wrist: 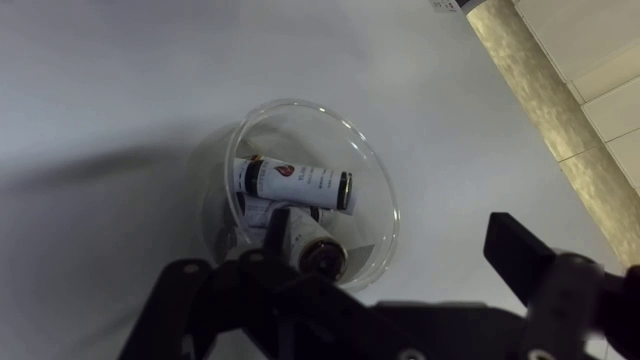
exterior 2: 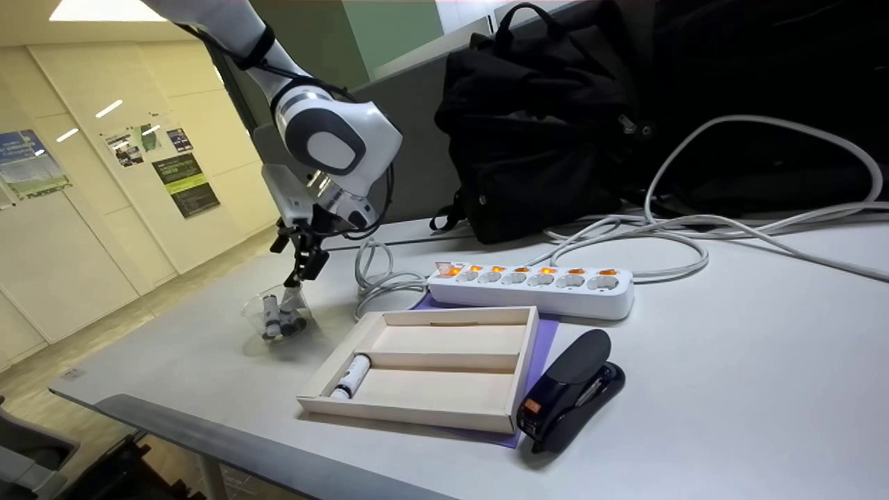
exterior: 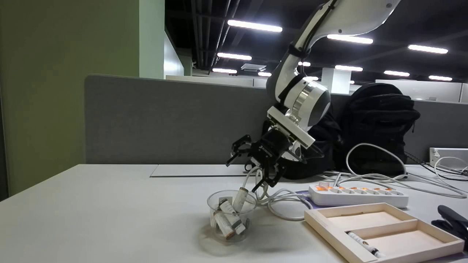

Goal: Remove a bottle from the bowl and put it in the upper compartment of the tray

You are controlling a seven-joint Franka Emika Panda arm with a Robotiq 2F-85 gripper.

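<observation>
The clear bowl (exterior: 249, 218) holds several small white bottles; it also shows in an exterior view (exterior 2: 253, 310) and the wrist view (wrist: 372, 165). One bottle (exterior: 240, 199) leans nearly upright, its dark end (wrist: 324, 260) facing the wrist camera. Another labelled bottle (wrist: 302, 185) lies across the pile. My gripper (exterior: 241, 177) is open and empty, tilted above the bowl. In the wrist view (wrist: 392, 235) one finger overlaps the leaning bottle; contact is unclear. The wooden tray (exterior 2: 410, 413) has one bottle (exterior 2: 353, 375) in its lower compartment; its upper compartment (exterior 2: 451, 338) holds none.
A white power strip (exterior 2: 535, 295) stands behind the tray, with grey cables (exterior: 289, 215) between it and the bowl. A black stapler (exterior 2: 573, 389) lies beside the tray. Black backpacks (exterior: 376, 128) stand against the grey partition (exterior: 175, 120).
</observation>
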